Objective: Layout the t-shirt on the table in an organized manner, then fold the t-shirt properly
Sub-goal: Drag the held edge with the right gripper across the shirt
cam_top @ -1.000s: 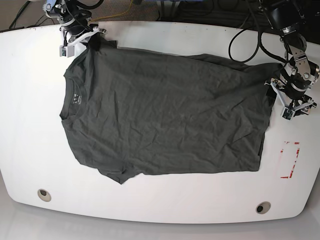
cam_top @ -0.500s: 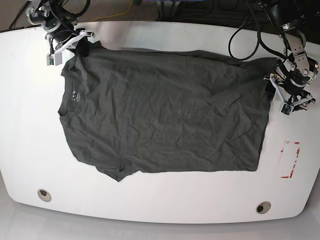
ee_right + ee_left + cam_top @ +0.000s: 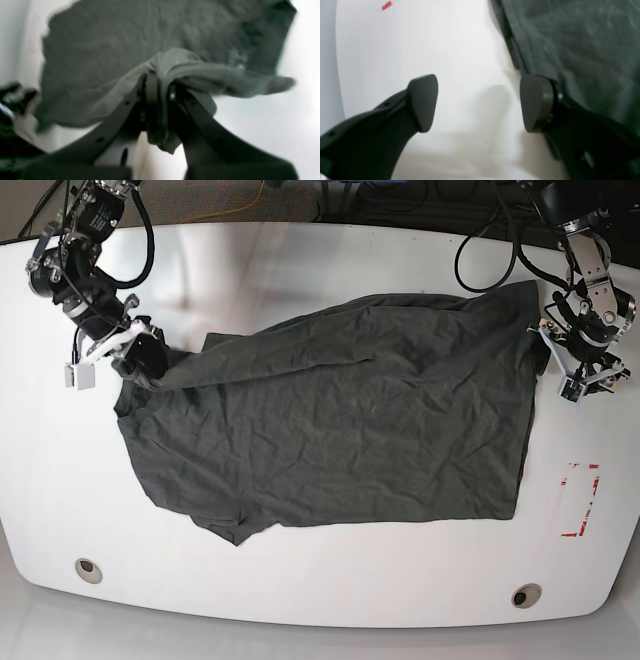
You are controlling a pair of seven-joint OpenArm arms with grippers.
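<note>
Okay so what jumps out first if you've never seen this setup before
A big dark t-shirt sprawls across most of the white table. At the base view's left, the right gripper is clamped on a bunched shoulder, folding that edge inward. Opposite, the left gripper hangs open beside the shirt's hem, holding nothing.

Robotics lab, white table (image 3: 330, 590), red tape mark (image 3: 582, 498), cables (image 3: 485, 250)
</note>
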